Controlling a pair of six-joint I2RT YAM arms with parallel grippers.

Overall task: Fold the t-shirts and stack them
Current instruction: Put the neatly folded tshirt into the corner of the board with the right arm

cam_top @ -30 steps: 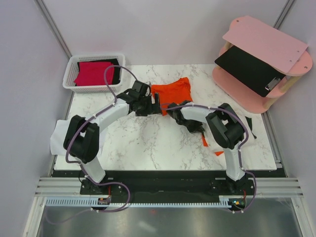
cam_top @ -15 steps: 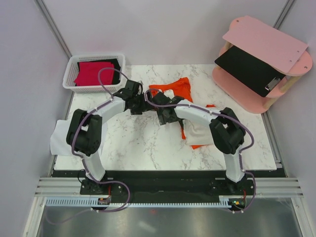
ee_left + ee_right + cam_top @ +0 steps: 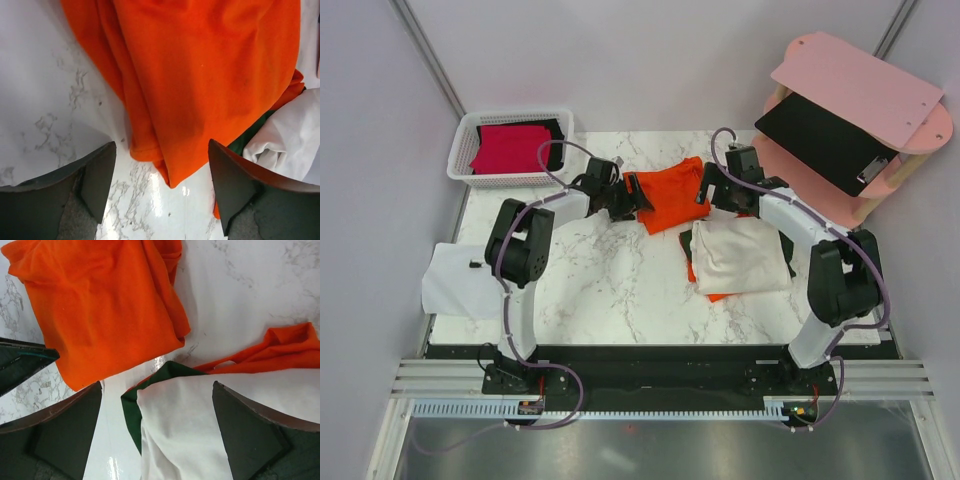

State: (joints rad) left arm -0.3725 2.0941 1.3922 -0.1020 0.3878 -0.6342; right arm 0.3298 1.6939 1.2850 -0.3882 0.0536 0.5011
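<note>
Both my grippers stand open and hold nothing: the left gripper [image 3: 632, 200] hovers at the left edge of the orange shirt [image 3: 665, 195], the right gripper [image 3: 708, 190] at its right edge. The shirt lies folded near the back edge of the table [image 3: 600, 290], just beside the stack [image 3: 740, 255] by the right edge (white on top, green and orange beneath). I would pinch every layer at both edges, lift level, and lay it squarely on the stack.
</note>
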